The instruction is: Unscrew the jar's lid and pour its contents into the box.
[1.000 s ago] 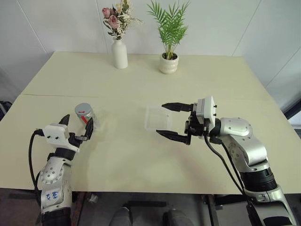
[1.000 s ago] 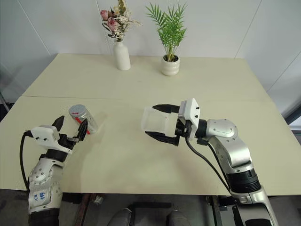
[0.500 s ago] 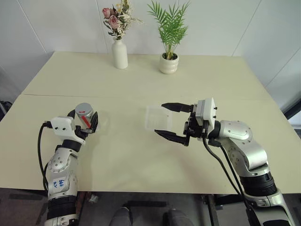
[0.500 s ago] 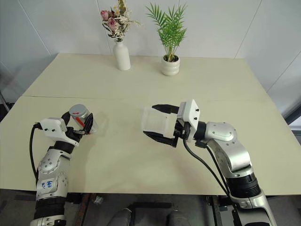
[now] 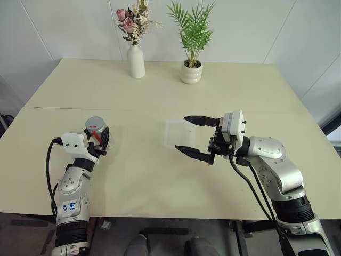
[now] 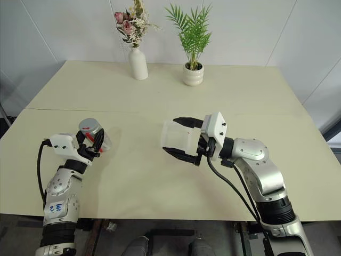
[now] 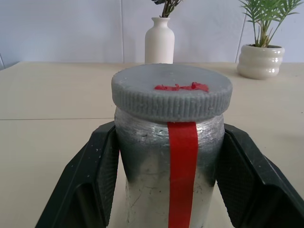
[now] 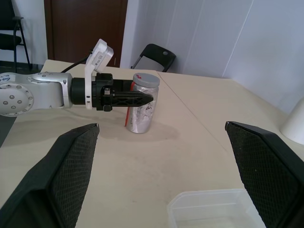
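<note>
**A:** Left wrist view has the left gripper (image 7: pixel 168 161) clamped on the jar (image 7: pixel 167 175), one black finger pressed to each side just under the grey lid (image 7: pixel 172 91). Lid's on, red strip running down the front.

**B:** Yep, head camera agrees: jar stands upright on the table (image 5: pixel 160 176) on its left side. Further right, the clear box (image 6: pixel 176 136) sits around mid-table, and the right gripper (image 5: pixel 192 137) hovers just beside it, fingers spread wide, holding nothing. Vase (image 5: pixel 135 60) and plant pot (image 5: pixel 191 72) at the back.
</note>
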### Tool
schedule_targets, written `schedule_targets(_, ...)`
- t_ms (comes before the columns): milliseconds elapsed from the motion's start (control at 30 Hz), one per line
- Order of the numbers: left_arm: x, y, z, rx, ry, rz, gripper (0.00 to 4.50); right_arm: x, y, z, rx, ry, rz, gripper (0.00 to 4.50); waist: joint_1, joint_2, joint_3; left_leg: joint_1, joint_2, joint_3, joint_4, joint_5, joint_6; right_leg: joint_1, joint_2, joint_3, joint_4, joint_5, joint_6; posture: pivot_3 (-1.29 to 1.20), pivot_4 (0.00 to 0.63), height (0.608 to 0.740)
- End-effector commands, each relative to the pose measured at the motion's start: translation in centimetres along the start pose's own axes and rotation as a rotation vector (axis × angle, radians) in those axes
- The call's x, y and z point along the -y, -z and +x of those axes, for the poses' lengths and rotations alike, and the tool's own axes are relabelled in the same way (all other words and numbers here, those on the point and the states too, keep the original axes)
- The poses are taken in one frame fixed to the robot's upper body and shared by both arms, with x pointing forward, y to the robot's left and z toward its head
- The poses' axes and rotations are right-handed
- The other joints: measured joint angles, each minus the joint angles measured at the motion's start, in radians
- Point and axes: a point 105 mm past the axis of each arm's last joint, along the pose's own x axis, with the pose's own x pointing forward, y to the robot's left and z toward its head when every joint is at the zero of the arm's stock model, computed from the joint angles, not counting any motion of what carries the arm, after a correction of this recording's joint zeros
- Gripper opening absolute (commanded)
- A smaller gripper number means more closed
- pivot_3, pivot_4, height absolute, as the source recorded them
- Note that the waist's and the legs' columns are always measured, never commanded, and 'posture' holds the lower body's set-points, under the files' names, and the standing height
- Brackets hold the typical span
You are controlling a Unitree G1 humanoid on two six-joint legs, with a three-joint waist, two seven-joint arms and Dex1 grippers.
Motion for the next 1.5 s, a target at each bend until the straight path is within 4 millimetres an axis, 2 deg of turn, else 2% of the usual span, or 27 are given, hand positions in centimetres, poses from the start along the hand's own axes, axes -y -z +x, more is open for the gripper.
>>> schedule_targets(33,0.7,-1.2,0.5,0.055,0.053,-0.021,2.5,0.0,-1.3,0.0,0.04,0.012,-0.034,4.5,0.0,0.0,0.0,0.0,0.0,0.0,0.0,0.0,0.0,0.0,0.0,0.0,0.0,0.0,0.0,0.0,0.15,0.74)
schedule_targets(133,2.0,-2.5,0.8,0.098,0.16,-0.043,2.5,0.4,-1.6,-0.3,0.039,0.038,-0.031,4.5,0.001,0.0,0.0,0.0,0.0,0.0,0.0,0.0,0.0,0.0,0.0,0.0,0.0,0.0,0.0,0.0,0.15,0.74)
schedule_targets(200,4.5,-3.7,1.1,0.107,0.36,-0.038,2.5,0.6,-1.9,-0.8,0.025,0.066,-0.025,4.5,0.001,0.0,0.0,0.0,0.0,0.0,0.0,0.0,0.0,0.0,0.0,0.0,0.0,0.0,0.0,0.0,0.15,0.74)
schedule_targets(300,7.6,-4.1,0.8,0.06,0.61,-0.019,2.5,0.6,-1.9,-1.0,-0.007,0.09,0.003,4.5,0.001,0.0,0.0,-0.001,0.0,0.0,-0.001,0.0,0.0,0.0,0.0,-0.001,-0.001,0.0,0.0,0.0,0.15,0.74)
schedule_targets(400,9.5,-4.7,0.9,0.057,0.747,0.006,2.5,0.8,-2.1,-0.6,-0.028,0.138,0.041,4.5,0.0,0.0,0.0,-0.001,0.0,0.0,-0.002,0.0,0.0,0.0,0.0,0.0,-0.002,0.0,0.0,0.0,0.15,0.74)
schedule_targets(567,12.8,-5.6,0.6,0.068,0.972,-0.023,2.5,-0.6,-2.8,0.7,-0.025,0.102,0.056,4.5,-0.001,0.0,0.0,-0.001,0.0,0.0,-0.005,0.0,0.0,-0.002,0.0,0.0,-0.002,-0.001,-0.001,0.0,0.15,0.74)
schedule_targets(667,14.2,-5.8,0.7,0.071,1.052,-0.022,2.5,-0.7,-2.9,1.6,-0.035,0.104,0.052,4.5,-0.002,0.0,0.0,-0.001,0.0,0.0,-0.006,0.0,0.0,-0.003,0.0,0.0,-0.002,-0.001,-0.001,0.0,0.15,0.74)
schedule_targets(800,15.5,-6.0,0.6,0.075,1.124,-0.067,2.5,-1.2,-3.2,2.7,-0.027,0.089,0.064,4.5,-0.002,0.0,0.0,-0.001,0.0,0.001,-0.006,0.0,-0.001,-0.003,0.0,0.001,-0.002,-0.001,-0.001,0.0,0.15,0.74)
schedule_targets(933,16.8,-5.9,0.2,0.061,1.189,-0.068,2.5,-1.6,-2.5,3.3,-0.051,0.081,0.086,4.5,-0.001,0.0,0.0,-0.001,0.0,0.0,-0.006,0.0,-0.001,-0.003,0.0,0.0,-0.002,-0.001,-0.001,0.0,0.15,0.74)
schedule_targets(1200,17.6,-5.8,0.3,0.053,1.188,-0.091,2.5,-0.9,-1.7,4.3,-0.075,0.163,0.1,4.5,-0.002,0.0,0.0,-0.001,0.0,0.0,-0.006,0.001,0.0,-0.003,0.0,0.0,-0.002,-0.001,-0.001,0.0,0.15,0.74)
schedule_targets(1500,17.6,-5.6,0.0,0.046,1.188,-0.095,2.5,-0.4,-1.0,4.1,-0.099,0.213,0.111,4.5,-0.001,0.0,0.0,-0.002,0.0,0.0,-0.006,0.001,-0.001,-0.004,0.0,0.0,-0.002,-0.001,-0.001,0.0,0.15,0.74)
